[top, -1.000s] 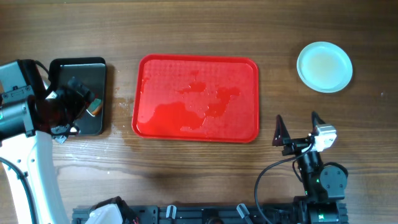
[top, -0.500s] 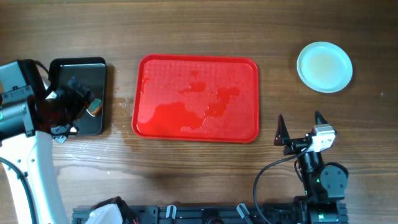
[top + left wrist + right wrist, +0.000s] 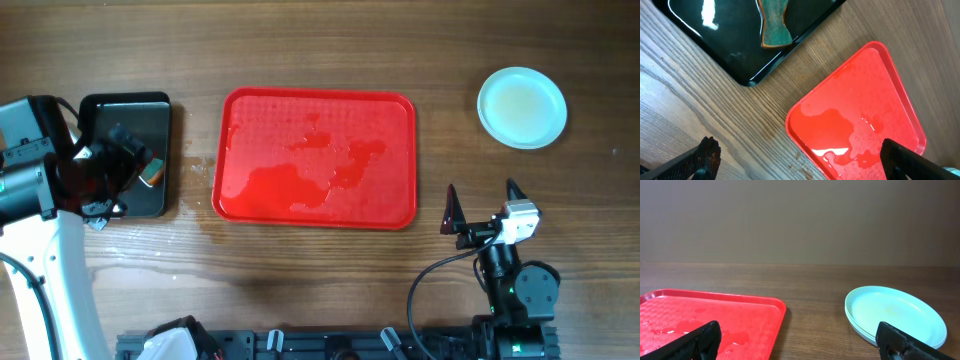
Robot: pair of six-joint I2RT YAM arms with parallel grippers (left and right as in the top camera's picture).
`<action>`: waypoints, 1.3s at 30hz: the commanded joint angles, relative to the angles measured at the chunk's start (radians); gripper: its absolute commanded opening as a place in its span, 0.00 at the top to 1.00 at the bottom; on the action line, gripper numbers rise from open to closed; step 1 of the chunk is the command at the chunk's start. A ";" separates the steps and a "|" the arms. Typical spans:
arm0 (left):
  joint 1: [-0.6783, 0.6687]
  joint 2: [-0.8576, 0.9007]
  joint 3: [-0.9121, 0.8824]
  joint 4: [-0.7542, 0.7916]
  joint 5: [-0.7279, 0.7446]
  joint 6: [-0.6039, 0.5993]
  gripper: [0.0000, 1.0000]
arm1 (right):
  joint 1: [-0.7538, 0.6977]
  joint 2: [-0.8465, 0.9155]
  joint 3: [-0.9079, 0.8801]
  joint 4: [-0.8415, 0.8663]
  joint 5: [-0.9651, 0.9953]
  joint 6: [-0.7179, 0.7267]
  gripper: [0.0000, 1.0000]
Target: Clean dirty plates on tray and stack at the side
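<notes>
The red tray [image 3: 400,150] lies mid-table, wet and holding no plates. It also shows in the left wrist view [image 3: 890,85] and the right wrist view [image 3: 765,307]. The pale plates [image 3: 522,107] sit stacked at the far right; the stack also shows in the right wrist view [image 3: 895,315]. My left gripper [image 3: 135,165] hovers over the black tray [image 3: 120,110], open and empty, its fingers [image 3: 802,160] spread wide. My right gripper [image 3: 480,205] is open and empty near the front, between the red tray and the plates, fingers [image 3: 800,340] wide apart.
A green and brown sponge [image 3: 774,25] lies in the glossy black tray [image 3: 730,45] at the left. Small pale specks mark the wood by the red tray's left edge [image 3: 195,165]. Arm bases and cables sit along the front edge.
Nothing has moved.
</notes>
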 commanded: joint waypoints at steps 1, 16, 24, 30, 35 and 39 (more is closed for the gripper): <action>0.002 -0.009 0.006 0.003 0.008 0.005 0.00 | -0.003 -0.014 -0.001 0.003 0.007 0.005 0.00; 0.000 -0.049 0.001 -0.053 -0.043 0.005 0.00 | -0.003 -0.014 -0.001 0.003 0.007 0.005 0.00; -0.137 -0.227 -0.223 0.210 0.034 0.096 0.00 | -0.003 -0.014 -0.001 0.003 0.007 0.005 0.00; -0.304 -0.444 -0.622 0.740 0.129 0.215 0.00 | -0.003 -0.014 -0.001 0.003 0.007 0.005 0.00; -0.346 -0.585 -0.862 1.022 0.129 0.214 0.00 | -0.003 -0.014 -0.001 0.003 0.007 0.005 0.00; -0.345 -0.683 -1.003 1.135 0.113 0.212 0.00 | -0.003 -0.014 -0.001 0.003 0.007 0.005 0.00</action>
